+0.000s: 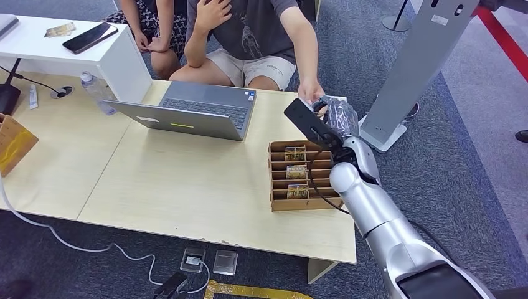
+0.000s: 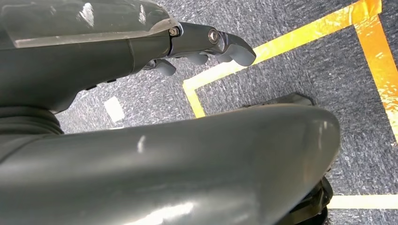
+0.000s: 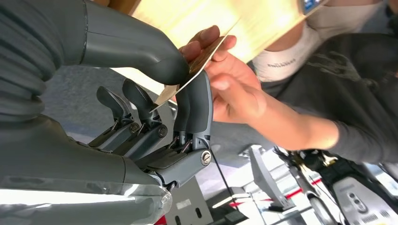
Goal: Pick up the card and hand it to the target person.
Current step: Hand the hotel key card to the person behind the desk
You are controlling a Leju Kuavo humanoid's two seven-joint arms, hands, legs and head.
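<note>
My right hand [image 3: 183, 89] pinches a thin card [image 3: 199, 63] between thumb and fingers; the card is seen edge-on in the right wrist view. A seated person's hand [image 3: 230, 82] grips the card's other end. In the head view my right hand [image 1: 336, 115] is raised past the table's far right corner, meeting the person's hand [image 1: 309, 92]. A wooden slotted card holder [image 1: 302, 177] with several cards stands on the table just below my forearm. My left hand [image 2: 206, 44] hangs over grey carpet, fingers loosely curled, holding nothing.
An open laptop [image 1: 190, 112] sits mid-table beside a water bottle [image 1: 96, 91]. A white raised shelf [image 1: 112, 56] carries a phone [image 1: 90, 37]. A grey kiosk stand [image 1: 417, 68] rises right of the table. Yellow tape [image 2: 281, 44] marks the carpet.
</note>
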